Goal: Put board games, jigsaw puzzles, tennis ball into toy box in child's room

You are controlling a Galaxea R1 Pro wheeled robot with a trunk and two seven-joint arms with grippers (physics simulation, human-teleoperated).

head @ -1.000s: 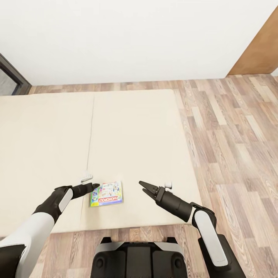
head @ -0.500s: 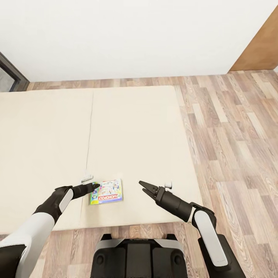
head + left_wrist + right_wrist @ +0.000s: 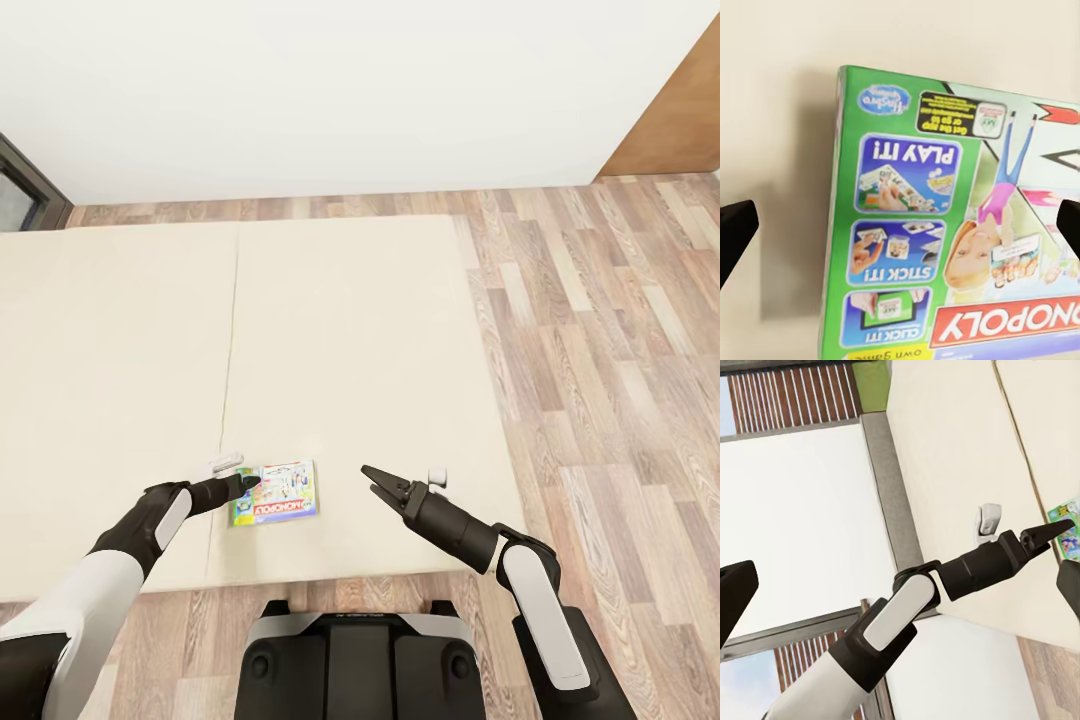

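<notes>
While both sets of jaws sit spread apart with nothing between them, the left gripper [image 3: 248, 483] hovers right at the left edge of the Monopoly board game [image 3: 276, 493], tips just about at the box's edge, and I can't tell if they actually touch it. From the left wrist view the two dark fingertips [image 3: 735, 234] frame the box [image 3: 945, 247] wide, with its green side panel and upside-down MONOPOLY logo facing up. The right gripper [image 3: 372, 482] hangs over the bed [image 3: 350, 330] a bit to the right of the game, well apart from it, pointing toward it. The game lies flat on the beige sheet near the bed's near edge, close to the seam running down the mattress. Wood-plank floor [image 3: 610, 350] wraps around the bed's right side, white wall [image 3: 330, 90] behind, brown door [image 3: 680, 120] at the far right corner. The right wrist view catches the left arm [image 3: 945, 592] reaching over the bed.
</notes>
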